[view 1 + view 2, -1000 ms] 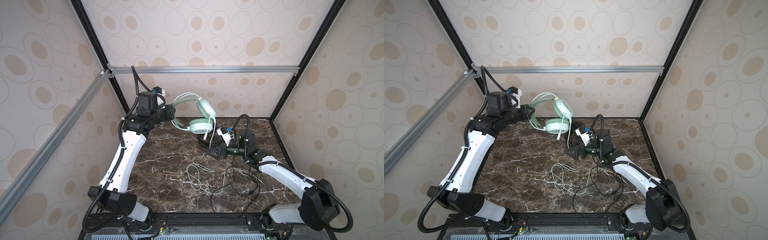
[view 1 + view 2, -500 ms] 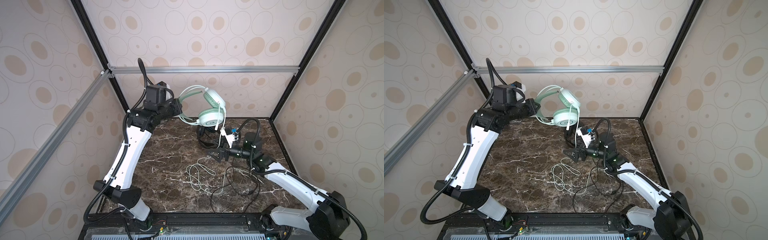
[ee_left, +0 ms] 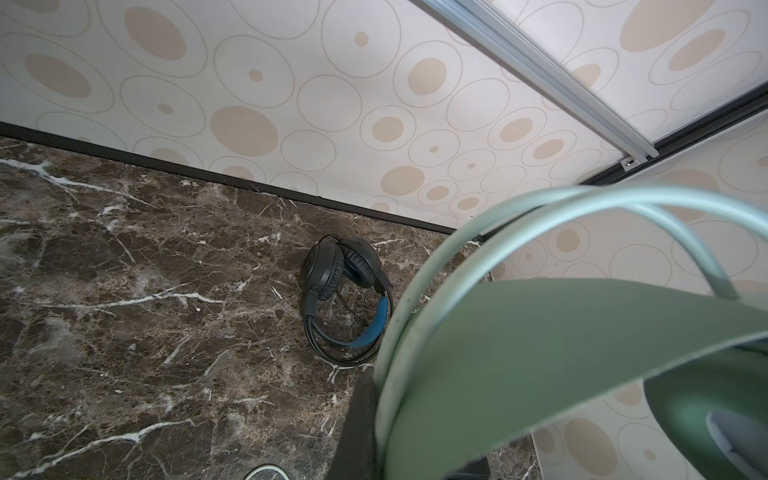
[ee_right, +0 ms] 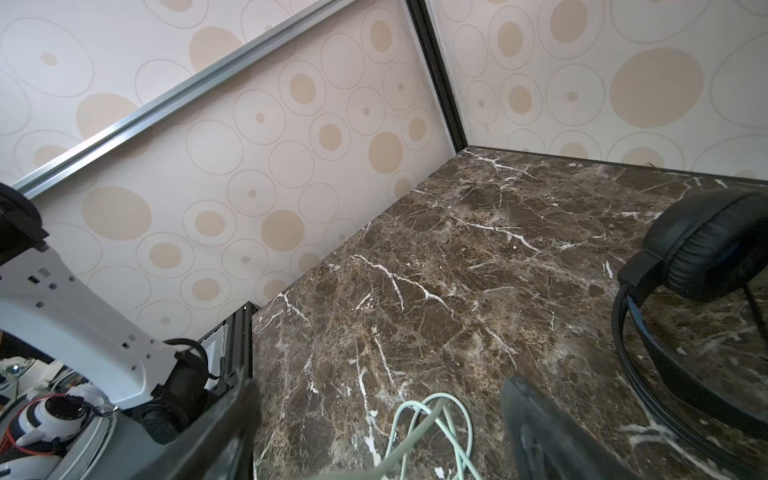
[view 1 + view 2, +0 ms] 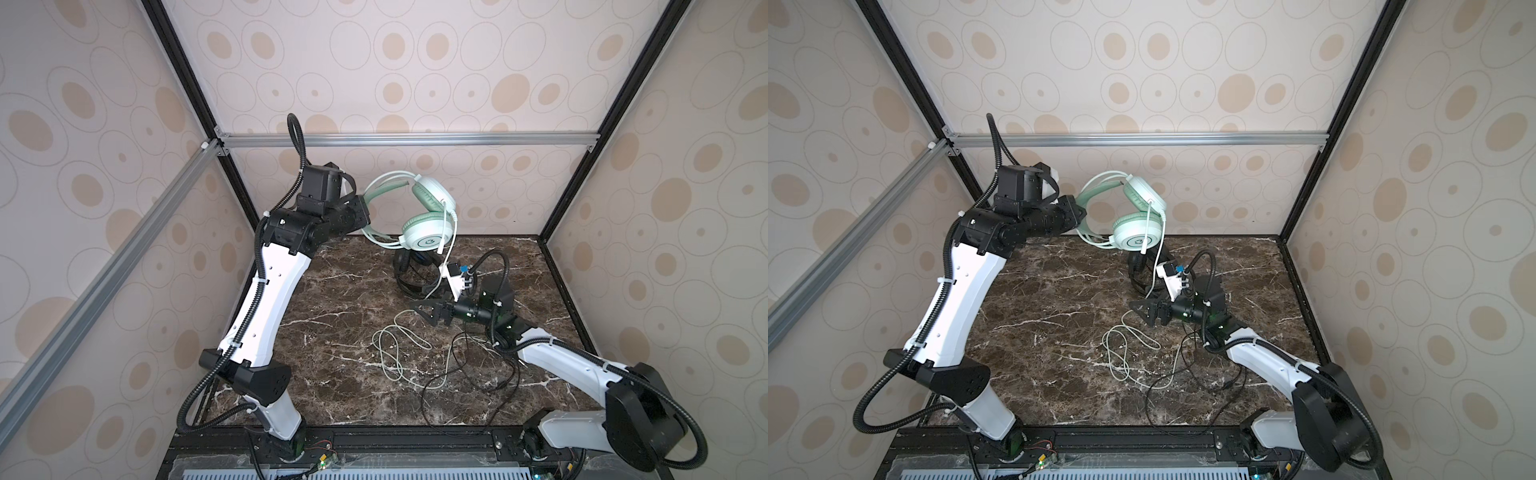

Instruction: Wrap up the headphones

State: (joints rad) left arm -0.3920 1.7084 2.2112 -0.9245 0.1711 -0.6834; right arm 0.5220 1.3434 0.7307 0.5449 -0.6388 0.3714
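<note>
We hold the mint-green headphones [image 5: 424, 239] up off the marble table [image 5: 332, 299] by their headband, with the left gripper [image 5: 365, 210] clamped tight on the band and the ear cups hanging above the table's far part. Their pale cable [image 4: 436, 397] drops from an ear cup and lies in loose loops on the marble. Our right gripper [image 5: 424, 314] stands low over those loops, jaws spread wide, gripping nothing. The black headphones [image 3: 324, 270] lie on the table near the back wall, and their black cable [image 5: 422, 401] sprawls beside the pale one.
</note>
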